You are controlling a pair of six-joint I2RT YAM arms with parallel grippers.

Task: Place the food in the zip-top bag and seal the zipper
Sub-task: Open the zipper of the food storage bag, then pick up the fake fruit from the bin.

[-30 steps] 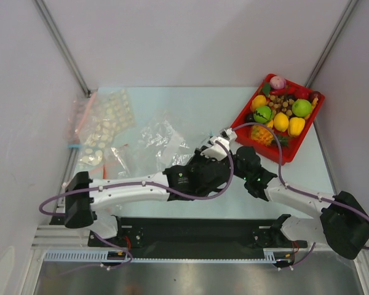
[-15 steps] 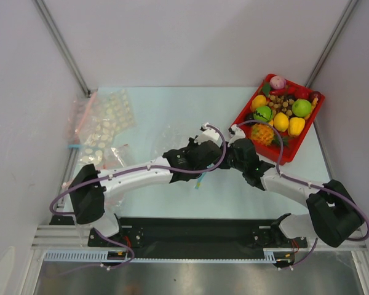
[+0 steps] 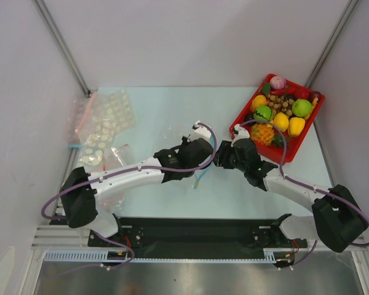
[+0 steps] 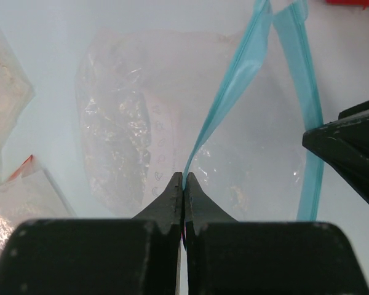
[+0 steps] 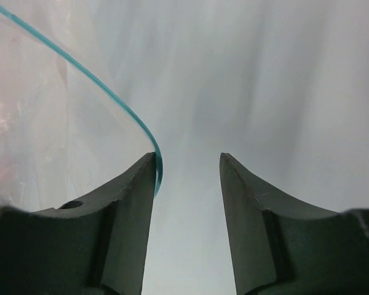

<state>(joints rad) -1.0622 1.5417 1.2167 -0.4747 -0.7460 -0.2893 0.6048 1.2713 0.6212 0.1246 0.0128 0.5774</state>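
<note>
Left gripper (image 4: 184, 184) is clamped shut on one lip of the blue strip (image 4: 234, 86) at the mouth of the clear bag (image 4: 129, 123), apparently to hold that lip apart from the other so the mouth opens. Right gripper (image 5: 187, 175) has its fingers spread. The strip curves in and rests against the inner face of one finger, not pinched, probably lined up to take the other lip. The bag sits mid-table between the two arms and looks empty. The toy food, including the pineapple (image 3: 262, 134) and green fruit (image 3: 262, 114), lies in the red tray (image 3: 238, 120) at far right, so loading hasn't begun. Risk: the thin strip slips out.
</note>
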